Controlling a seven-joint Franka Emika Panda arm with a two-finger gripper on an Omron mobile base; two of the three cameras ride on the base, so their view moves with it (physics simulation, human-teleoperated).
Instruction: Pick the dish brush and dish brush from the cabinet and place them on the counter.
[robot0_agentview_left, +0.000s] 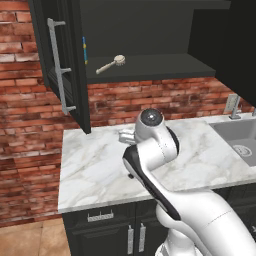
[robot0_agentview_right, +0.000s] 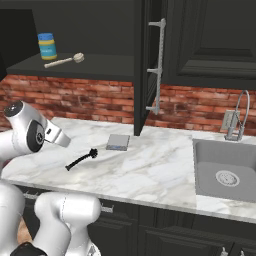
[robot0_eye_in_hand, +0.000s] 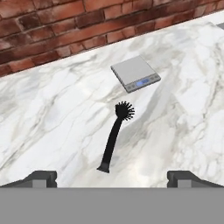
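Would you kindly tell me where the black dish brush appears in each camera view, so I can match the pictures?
Left base view: not visible in this picture.
Right base view: black dish brush lies on the counter, lower left of the grey scale.
Hand view: brush at centre, bristles toward the scale.
Shared landmark: the scale.

Even, bright rendered light, sharp throughout; the cabinet (robot0_agentview_left: 150, 35) interior stays dim.

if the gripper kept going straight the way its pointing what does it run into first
Most likely the black dish brush lying on the counter, or bare marble beside it; the open gripper looks down at it, though depth is unclear.
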